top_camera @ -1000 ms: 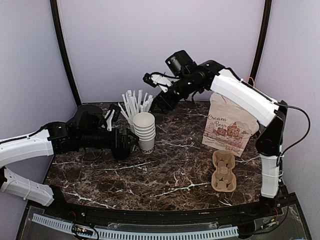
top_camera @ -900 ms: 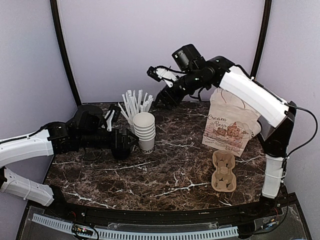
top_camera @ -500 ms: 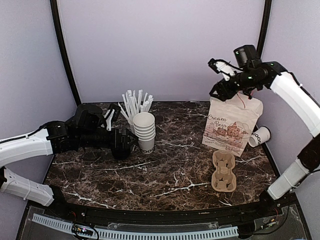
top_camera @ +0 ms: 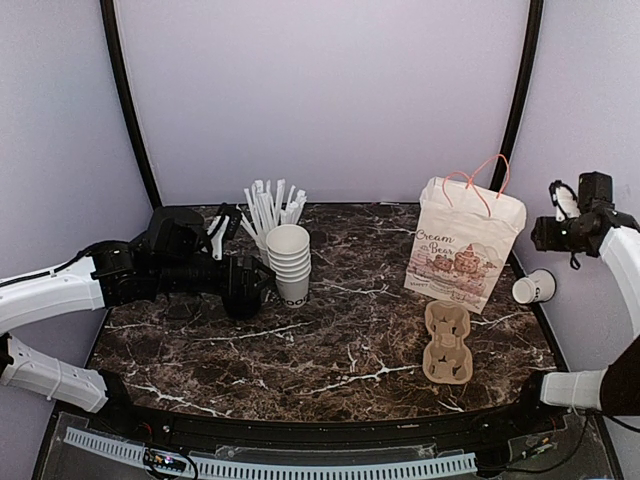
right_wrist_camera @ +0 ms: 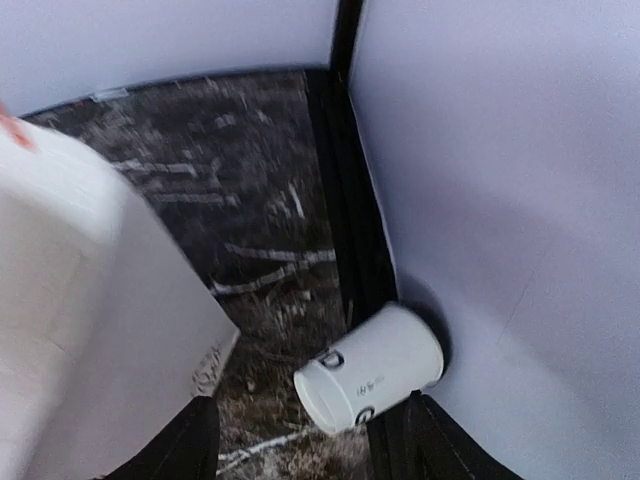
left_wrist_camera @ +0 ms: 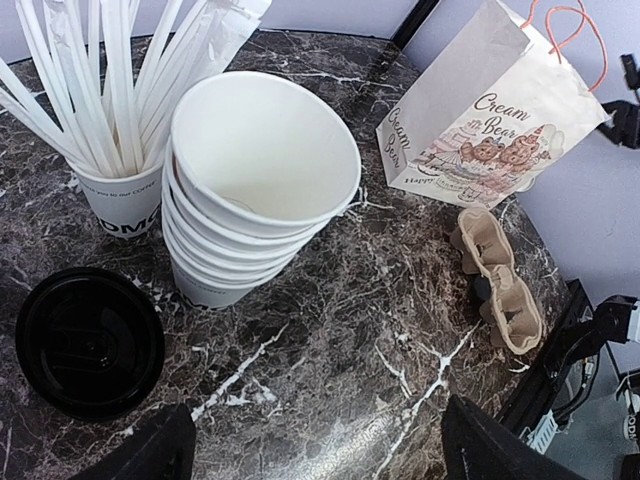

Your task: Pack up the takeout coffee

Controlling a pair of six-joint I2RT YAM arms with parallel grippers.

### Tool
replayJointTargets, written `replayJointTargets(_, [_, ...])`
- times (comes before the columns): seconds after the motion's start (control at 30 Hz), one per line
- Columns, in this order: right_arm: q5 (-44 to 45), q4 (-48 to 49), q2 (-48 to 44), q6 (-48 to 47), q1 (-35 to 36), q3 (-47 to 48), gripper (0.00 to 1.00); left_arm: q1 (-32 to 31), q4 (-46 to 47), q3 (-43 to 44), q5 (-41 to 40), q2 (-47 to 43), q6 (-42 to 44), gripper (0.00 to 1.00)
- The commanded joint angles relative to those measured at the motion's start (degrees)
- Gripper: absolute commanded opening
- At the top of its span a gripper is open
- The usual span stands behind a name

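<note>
Two robot arms flank a dark marble table (top_camera: pixel 340 365).

Top view: the left arm (top_camera: pixel 70 290) stretches low from the left edge. Its end is just beside a stack of lidless white cups (top_camera: pixel 289 262), and a cup of white straws (top_camera: pixel 268 215) stands just behind the stack. A printed paper bag (top_camera: pixel 465 245) with pink handles stands upright at the right rear. A cardboard cup carrier (top_camera: pixel 447 343) lies flat in front of it. The right arm (top_camera: pixel 610 235) is held high at the far right, above a lone white cup (top_camera: pixel 533 287) lying on its side by the wall. The coffee cannot be picked out in this view.

Left wrist view: the takeout coffee (left_wrist_camera: pixel 90 340) shows only as a round black lid seen from above, at lower left. It sits just beside the stack and near the straws, and the cup beneath the lid is hidden. The left gripper (left_wrist_camera: pixel 320 448) has its fingers spread wide, holding nothing.

Right wrist view: the right gripper (right_wrist_camera: pixel 305 450) has its fingers apart with nothing between them. The lone white cup lies beyond them against the wall, its base toward the camera. The bag's pale side fills the left.
</note>
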Motion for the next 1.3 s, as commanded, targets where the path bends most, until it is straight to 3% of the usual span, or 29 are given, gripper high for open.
replayJointTargets(0.0, [-3.81, 1.0, 3.95, 3.07, -8.63, -8.35, 0.66, 0.11, 1.92, 0.41, 0.07, -1.25, 1.51, 0.89])
replayJointTargets(0.1, [-6.6, 1.14, 8.43, 2.39, -12.1, -9.57, 0.69, 0.11, 2.74, -1.18, 0.09, -2.38, 1.52, 0.89])
replayJointTargets(0.27, [-6.22, 3.76, 14.38, 0.48, -12.13, -9.61, 0.7, 0.12, 2.62, -2.11, -0.25, -2.95, 1.79, 0.89])
replayJointTargets(0.43, [-3.13, 6.67, 17.95, -2.22, -9.84, -9.82, 0.56, 0.11, 3.81, -3.72, -0.16, -3.62, 1.03, 0.89])
replayJointTargets(0.63, [7.13, 8.53, 18.87, -5.79, -3.15, -11.12, 0.48, 0.11, 4.06, -4.69, -0.67, -3.53, 0.75, 0.89])
replayJointTargets(0.97, [18.1, 10.72, 20.42, -7.85, 1.34, -13.66, 0.36, 0.11, 4.75, -5.29, -0.36, -2.48, 0.42, 0.89])
replayJointTargets(1.27, [23.69, 11.08, 18.93, -8.43, 6.19, -13.62, 0.02, 0.11, 5.11, -5.59, -0.42, -2.61, 0.47, 0.9])
